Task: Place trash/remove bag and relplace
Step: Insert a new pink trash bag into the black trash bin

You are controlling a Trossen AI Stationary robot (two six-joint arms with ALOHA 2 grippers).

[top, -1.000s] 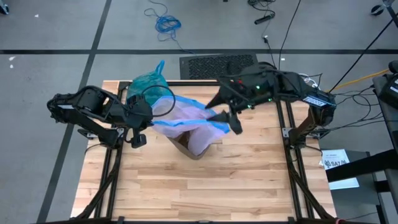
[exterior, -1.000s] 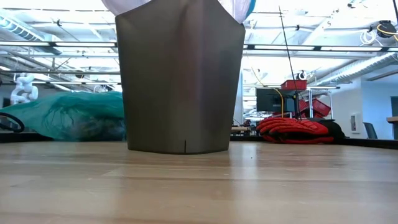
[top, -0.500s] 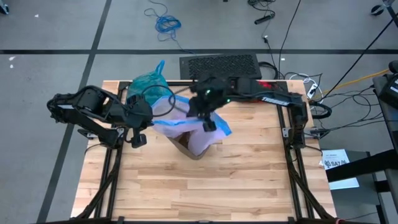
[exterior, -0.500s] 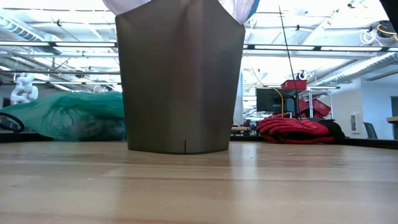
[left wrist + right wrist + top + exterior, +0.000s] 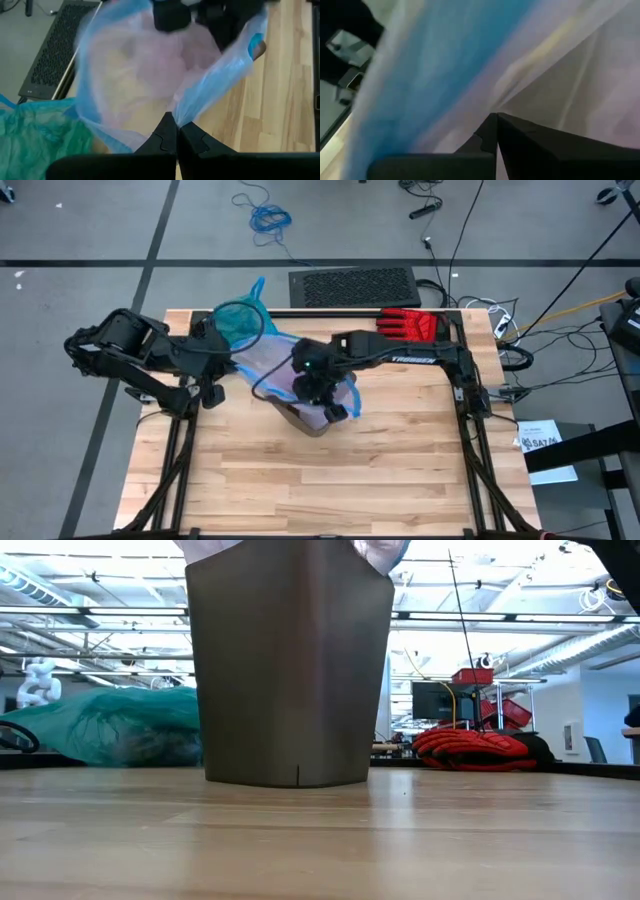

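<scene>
Far left of the high view: left arm reaching rightward along the table's upper-left edge, left gripper (image 5: pixel 176 134) with fingers pressed together, pinching the blue edge of the pale pink bag (image 5: pixel 275 362). Wrist view confirms the film caught right at the closed tips. Just above, at the table's upper-left corner: teal bag (image 5: pixel 238 321), bunched and full, blue drawstring sticking up; seen again at the left of the low view as a green heap (image 5: pixel 115 725) lying on the table behind the bin. Centre of frame: dark bin (image 5: pixel 290 665) standing upright on the wooden table (image 5: pixel 330 480), pink liner draped over its mouth. Over the bin's opening: right gripper (image 5: pixel 322 385), fingers closed, buried in pink-and-blue film; whether film is actually pinched there cannot be told. Right of centre: white lettering "TROSSEN" readable along the right arm's forearm. Upper right of the table: red-and-black glove (image 5: pixel 408 325) lying flat beside the arm. No trash scraps distinguishable.
</scene>
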